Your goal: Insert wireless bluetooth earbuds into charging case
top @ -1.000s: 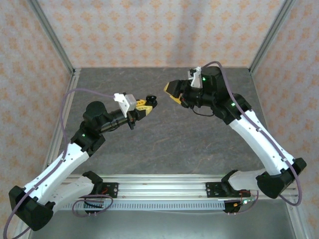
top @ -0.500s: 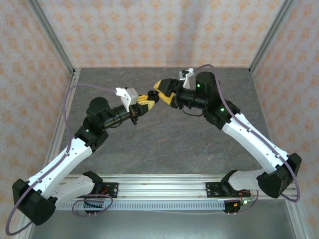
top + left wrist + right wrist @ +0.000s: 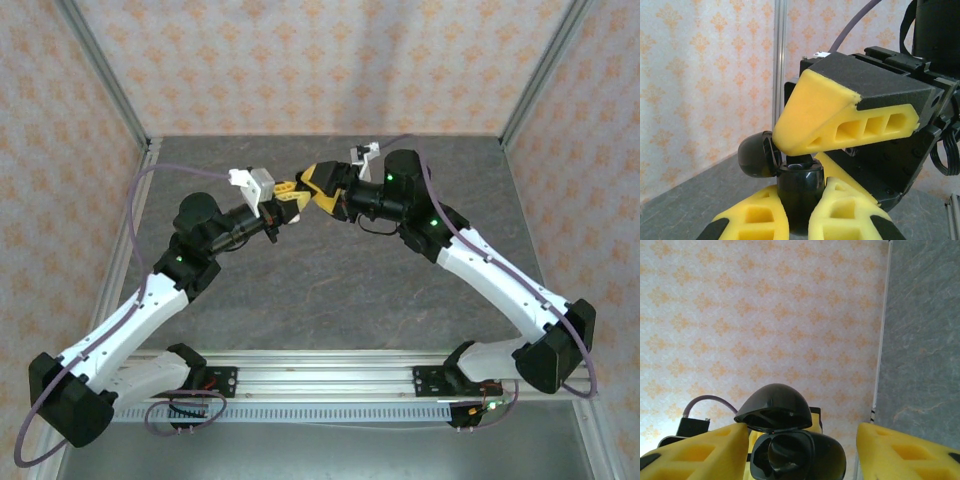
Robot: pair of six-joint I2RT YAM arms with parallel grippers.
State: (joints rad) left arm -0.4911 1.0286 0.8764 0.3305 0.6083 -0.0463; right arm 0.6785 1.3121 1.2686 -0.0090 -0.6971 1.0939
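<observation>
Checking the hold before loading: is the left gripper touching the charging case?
Touching. The left wrist view shows the left gripper closed around the open black charging case, pressing it from both sides with no gap.

Two white-and-black arms are rising from the near edge of the desk (image 3: 330,290) and leaning inward, meeting above the desk's far middle. The left arm (image 3: 150,300) is reaching up and to the right. The left gripper (image 3: 288,190) is clamping its yellow fingers (image 3: 840,210) around a small black charging case (image 3: 800,192). The right arm (image 3: 490,270) is bending at the elbow and stretching left. The right gripper (image 3: 318,185) is facing the left one tip to tip, its jaws standing apart on either side of the case, with one finger (image 3: 840,120) just beside the raised lid.
</observation>
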